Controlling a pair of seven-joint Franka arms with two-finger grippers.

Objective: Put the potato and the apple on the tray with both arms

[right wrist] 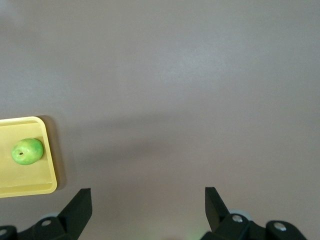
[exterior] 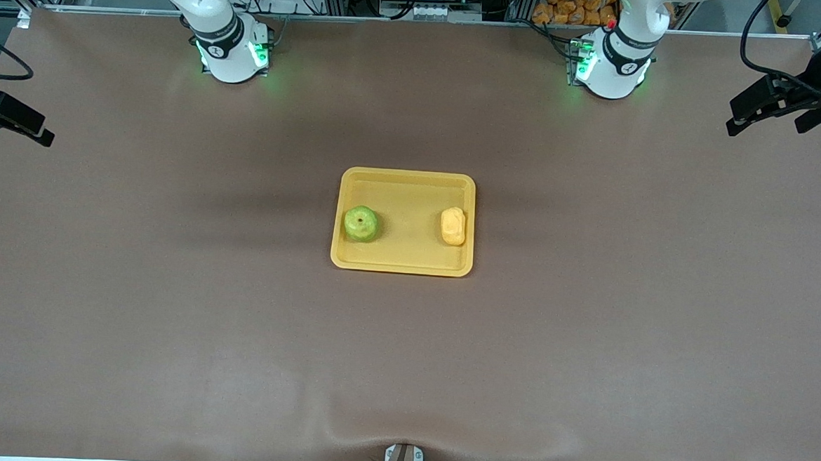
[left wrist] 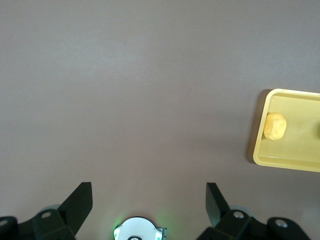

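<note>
One tray [exterior: 402, 264] holds one apple [exterior: 361, 224], one potato [exterior: 453, 226].

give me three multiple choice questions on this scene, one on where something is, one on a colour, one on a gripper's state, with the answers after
1. Where does the potato lie?
A. on the bare table
B. in the tray, toward the left arm's end
C. in the left gripper

2. What colour is the apple?
A. red
B. yellow-green
C. purple

3. How is the left gripper, over bare table?
A. shut on the potato
B. shut on the apple
C. open and empty

Answers: 1 B, the potato rests inside the tray's rim at that end. 2 B, it shows green with a stem dimple. 3 C, its fingers stand wide apart with nothing between them; the right gripper is likewise open.
</note>
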